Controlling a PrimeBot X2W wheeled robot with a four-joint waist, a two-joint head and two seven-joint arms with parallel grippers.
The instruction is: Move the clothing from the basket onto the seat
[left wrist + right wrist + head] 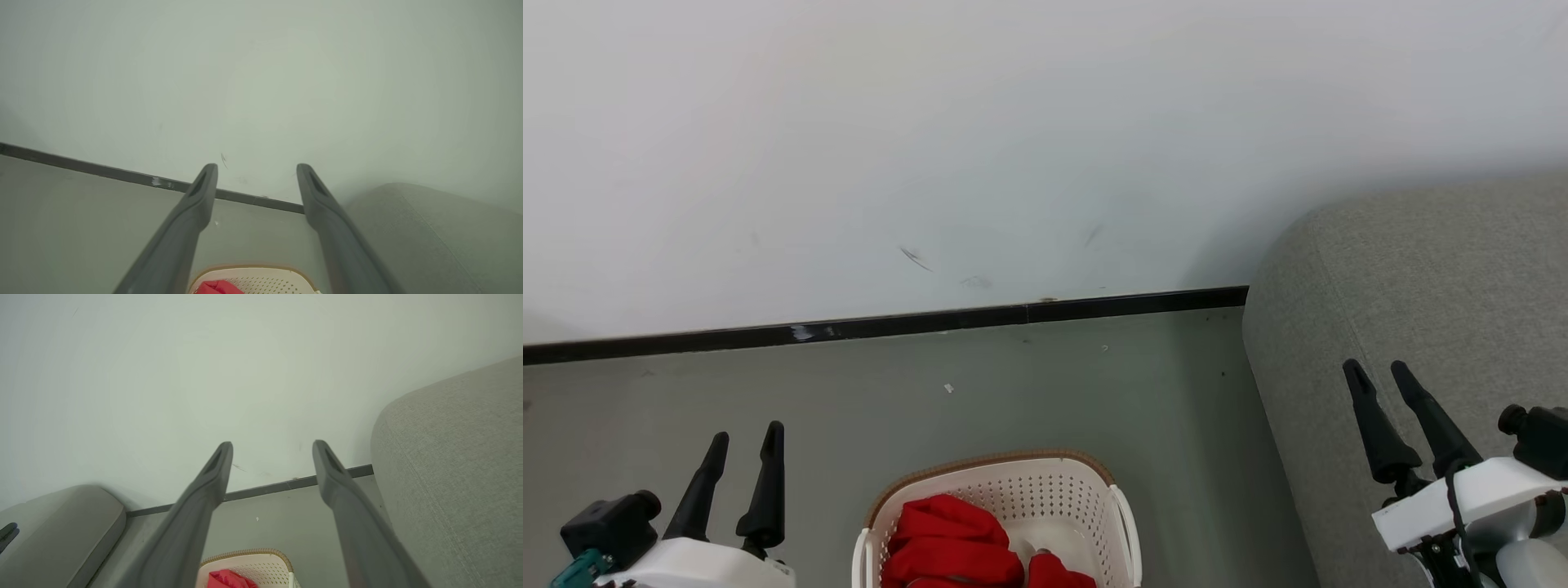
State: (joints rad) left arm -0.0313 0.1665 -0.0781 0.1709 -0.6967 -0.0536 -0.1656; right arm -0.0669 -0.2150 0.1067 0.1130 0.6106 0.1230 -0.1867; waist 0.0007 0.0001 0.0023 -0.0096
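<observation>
You're looking at red clothing [947, 539] sitting bunched in the one basket [1054, 498] on the floor [1013, 392], with one grey seat [1421, 286] standing just to its right and another off to the left. I'm counting two red mounds, though I can't tell if that's two garments. It's looking soft, light and floppy, so you're wanting to pinch a raised fold. Your left fingers [768, 482] and right fingers [1372, 425] are both hanging spread wide, gripping nothing.
</observation>
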